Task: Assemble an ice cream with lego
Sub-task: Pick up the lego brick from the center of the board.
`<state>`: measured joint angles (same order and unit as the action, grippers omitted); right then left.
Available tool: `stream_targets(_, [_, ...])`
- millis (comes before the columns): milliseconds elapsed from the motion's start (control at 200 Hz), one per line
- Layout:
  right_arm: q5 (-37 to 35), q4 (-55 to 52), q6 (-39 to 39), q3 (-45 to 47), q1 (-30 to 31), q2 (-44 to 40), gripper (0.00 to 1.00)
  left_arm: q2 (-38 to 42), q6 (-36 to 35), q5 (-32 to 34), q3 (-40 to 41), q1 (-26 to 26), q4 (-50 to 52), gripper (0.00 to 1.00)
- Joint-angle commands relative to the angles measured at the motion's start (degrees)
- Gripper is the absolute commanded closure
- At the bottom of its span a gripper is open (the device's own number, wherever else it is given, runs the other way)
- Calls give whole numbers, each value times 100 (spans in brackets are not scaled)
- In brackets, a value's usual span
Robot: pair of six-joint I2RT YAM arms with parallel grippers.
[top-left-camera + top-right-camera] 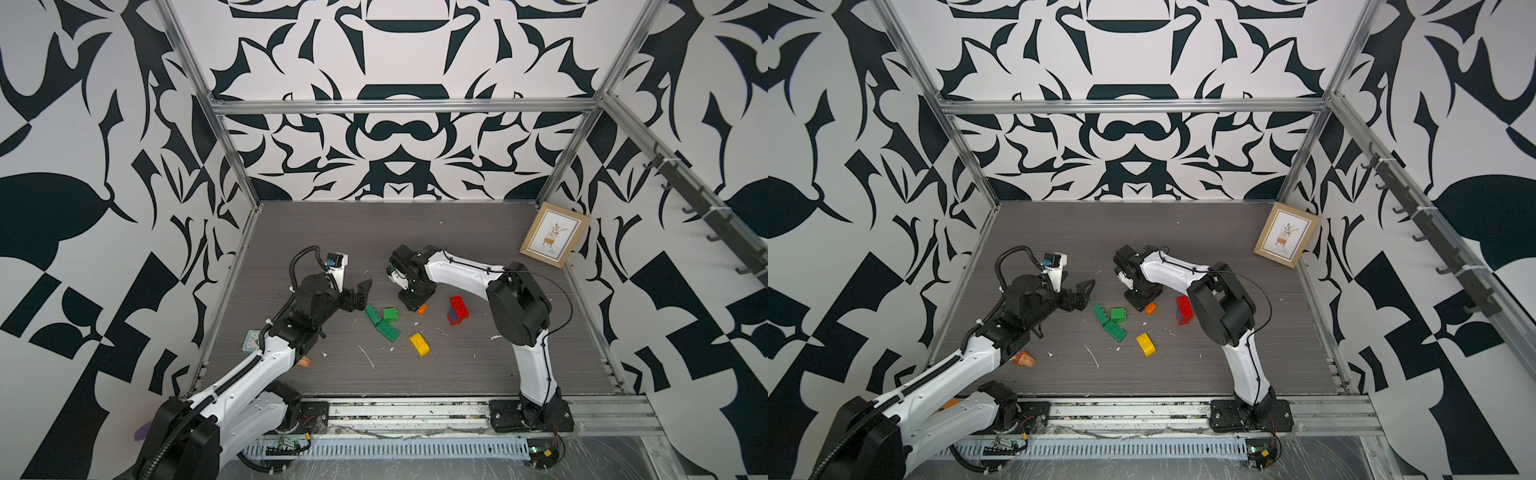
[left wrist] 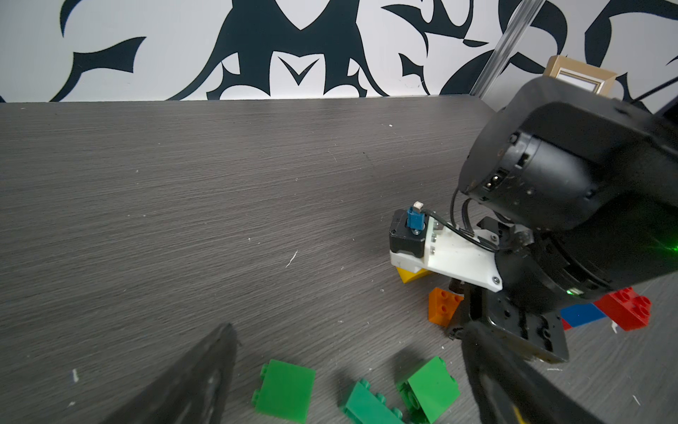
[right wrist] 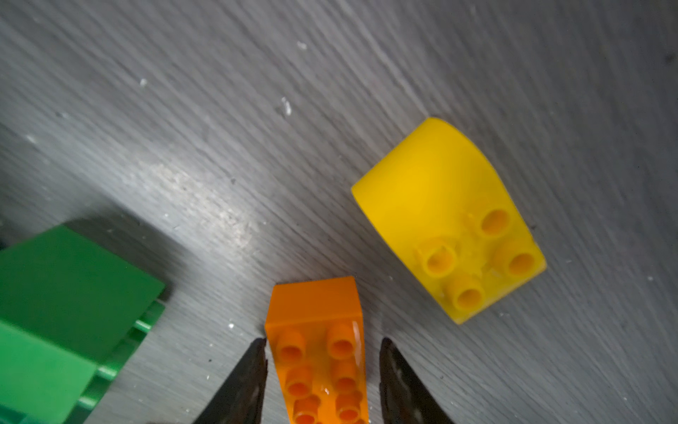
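Currently: small orange studded plastic brick (image 3: pixel 315 312) lies mid grey worktop (image 1: pixel 415 232), between parted jaws of right end effector (image 3: pixel 323 343), ungripped. Left end effector (image 1: pixel 359 297) gapes wide, empty, just left of green studded plastic bricks (image 1: pixel 388 330).

A wood-framed picture (image 1: pixel 555 235) leans against the right wall at the far right corner of the grey wood-grain surface (image 1: pixel 415 232). A small pale-teal clock (image 1: pixel 251 339) sits partly hidden at the left edge, with a crumpled orange-red wrapper (image 1: pixel 1024 358) near it. White flecks (image 1: pixel 365 356) litter the middle, and a hook rail (image 1: pixel 706 208) is mounted on the right wall.

Orange brick (image 3: pixel 318 352) partly off-frame
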<state>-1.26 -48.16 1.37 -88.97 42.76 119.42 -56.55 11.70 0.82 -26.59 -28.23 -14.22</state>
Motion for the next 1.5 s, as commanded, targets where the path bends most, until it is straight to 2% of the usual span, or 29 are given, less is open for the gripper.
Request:
stream_targets(0, [-52, 39, -79, 29, 38, -185, 54, -40, -37, -51, 66, 19, 22, 1])
stream_targets(190, [-156, 70, -175, 21, 32, -231, 72, -40, -30, -44, 73, 19, 9, 1])
stream_targets(355, [-248, -426, -559, -179, 13, -718, 80, -238, 53, -337, 107, 19, -256, 1])
stream_targets(425, [-378, -897, -776, -295, -13, -1065, 81, -448, 376, -521, 134, 2, -526, 1])
stream_targets(540, [-448, -1485, -1154, -163, -150, -1882, 82, -935, 578, -1253, -33, -118, -954, 1])
stream_targets(640, [-630, -1963, -1429, 23, -237, -2512, 82, -1311, 532, -1340, -232, -253, -1129, 1])
stream_targets(800, [-788, -2553, -1871, 256, -373, -3046, 82, -1568, 606, -1465, 131, -260, -1912, 1])
stream_targets(1035, [-615, -2444, -2066, 614, -466, -3009, 82, -1559, 345, -1439, 59, -266, -1482, 1])
stream_targets(1495, [-270, -1738, -1951, 1089, -760, -2794, 81, -1584, 261, -1413, 47, -269, -1437, 1])
